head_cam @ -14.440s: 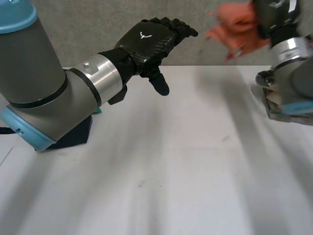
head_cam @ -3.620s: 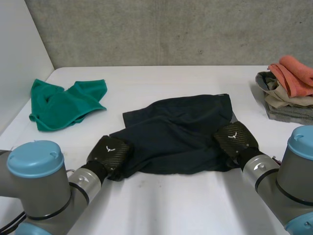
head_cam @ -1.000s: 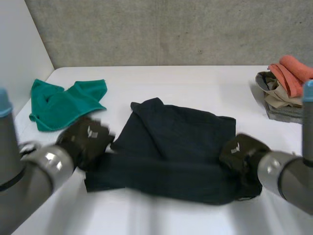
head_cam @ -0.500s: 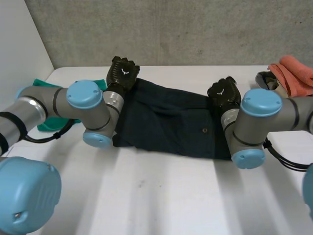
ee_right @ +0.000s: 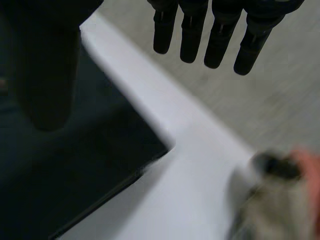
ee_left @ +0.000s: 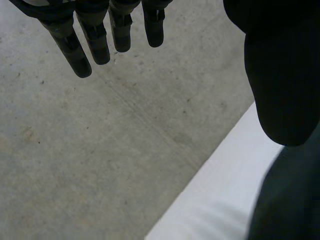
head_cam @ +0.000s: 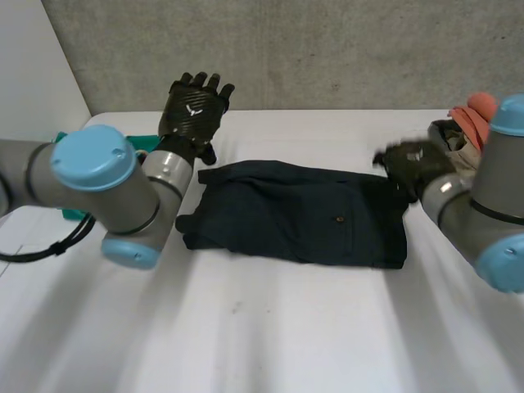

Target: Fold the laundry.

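On the worktop (head_cam: 270,327), dark shorts (head_cam: 299,214) are laid folded flat. The left robot hand (head_cam: 194,106) and right robot hand (head_cam: 413,164) are held spread, empty, at the far corners. Judged next: one end to be pinched for a cross fold.

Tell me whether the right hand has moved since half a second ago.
Yes. The right hand has shifted off the far corner of the dark shorts, toward the pile of clothes at the table's right side. Its fingers are straight, holding nothing.
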